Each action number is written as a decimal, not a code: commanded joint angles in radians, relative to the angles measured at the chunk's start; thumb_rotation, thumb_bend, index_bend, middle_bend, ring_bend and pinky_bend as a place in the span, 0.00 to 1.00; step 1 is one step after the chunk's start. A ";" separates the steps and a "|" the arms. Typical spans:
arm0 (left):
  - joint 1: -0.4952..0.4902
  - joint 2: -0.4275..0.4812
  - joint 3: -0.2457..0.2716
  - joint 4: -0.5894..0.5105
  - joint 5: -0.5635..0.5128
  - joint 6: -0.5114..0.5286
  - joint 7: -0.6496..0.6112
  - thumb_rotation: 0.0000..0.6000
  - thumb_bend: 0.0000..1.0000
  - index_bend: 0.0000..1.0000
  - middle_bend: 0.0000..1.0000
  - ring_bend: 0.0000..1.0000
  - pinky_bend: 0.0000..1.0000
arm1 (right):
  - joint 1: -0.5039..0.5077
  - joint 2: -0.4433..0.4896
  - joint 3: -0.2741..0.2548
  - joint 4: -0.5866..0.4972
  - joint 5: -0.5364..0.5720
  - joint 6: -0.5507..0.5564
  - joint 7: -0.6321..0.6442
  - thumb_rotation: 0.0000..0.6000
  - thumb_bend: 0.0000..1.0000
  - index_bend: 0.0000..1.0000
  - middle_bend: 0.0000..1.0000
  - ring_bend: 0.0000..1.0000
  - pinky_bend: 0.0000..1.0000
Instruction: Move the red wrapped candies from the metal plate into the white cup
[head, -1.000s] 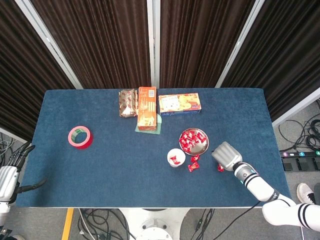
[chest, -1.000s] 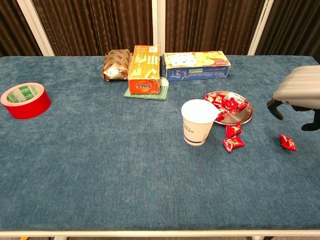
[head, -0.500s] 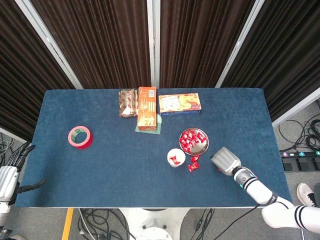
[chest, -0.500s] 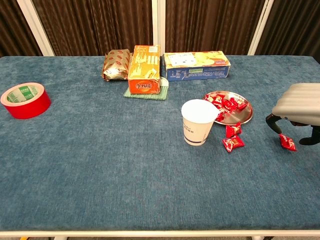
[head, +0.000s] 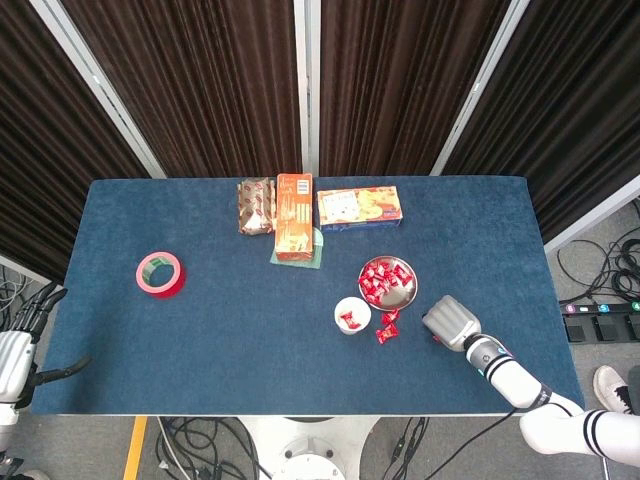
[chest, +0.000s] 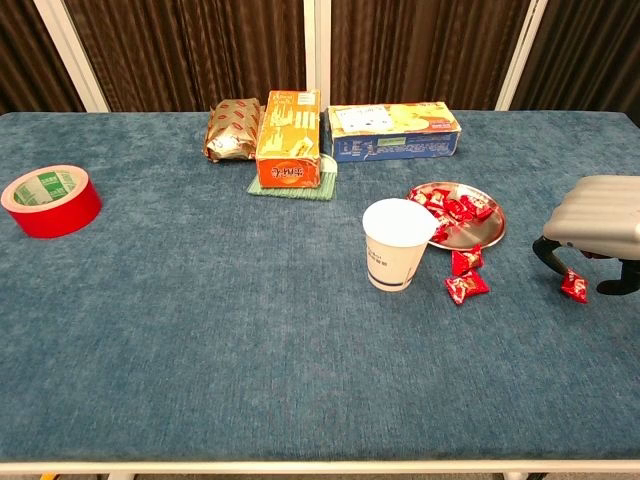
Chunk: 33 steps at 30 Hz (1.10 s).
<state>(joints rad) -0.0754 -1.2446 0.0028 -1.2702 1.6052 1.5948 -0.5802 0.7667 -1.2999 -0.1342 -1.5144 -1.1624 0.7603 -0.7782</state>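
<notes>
1. Right hand (chest: 597, 222) at the right edge of the chest frame, low over a stray red candy (chest: 573, 285); fingers curved down on either side of it, not plainly closed on it, so neither a grip nor a gap can be told.
2. Left hand (head: 14, 352) at the lower left edge of the head frame, off the table, fingers spread, holding nothing.
3. Two more loose candies (chest: 466, 276) on the cloth between the cup and that stray one, just below the plate.
4. White cup (chest: 396, 243) near frame centre, just left of the metal plate (chest: 488, 235), with at least one candy in cup (head: 347, 320) visible from above.
5. Pile of red candies on the plate (chest: 455, 210) not yet moved.
6. Judged barely begun: one or so in the cup, three spilled on the table, most left on the plate.
7. Against the earlier frames: right hand lower and nearer the bottom of the frame, now bracketing the stray candy instead of hanging above it; cup, plate and loose candies unmoved.
</notes>
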 joint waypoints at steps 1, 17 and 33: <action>-0.001 -0.003 -0.001 0.005 -0.002 -0.003 -0.002 1.00 0.14 0.13 0.07 0.03 0.11 | 0.001 -0.008 -0.001 0.006 0.006 -0.004 -0.003 1.00 0.19 0.46 1.00 1.00 1.00; -0.001 -0.012 -0.003 0.032 -0.006 -0.006 -0.018 1.00 0.14 0.13 0.08 0.03 0.11 | 0.002 -0.051 -0.001 0.034 0.024 0.009 -0.025 1.00 0.22 0.61 1.00 1.00 1.00; 0.001 -0.005 -0.005 0.024 0.001 0.011 -0.021 1.00 0.14 0.13 0.08 0.03 0.11 | -0.014 -0.002 0.012 -0.021 -0.022 0.064 0.004 1.00 0.26 0.65 1.00 1.00 1.00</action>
<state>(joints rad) -0.0742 -1.2499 -0.0019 -1.2463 1.6061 1.6054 -0.6015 0.7536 -1.3025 -0.1194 -1.5384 -1.1887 0.8293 -0.7702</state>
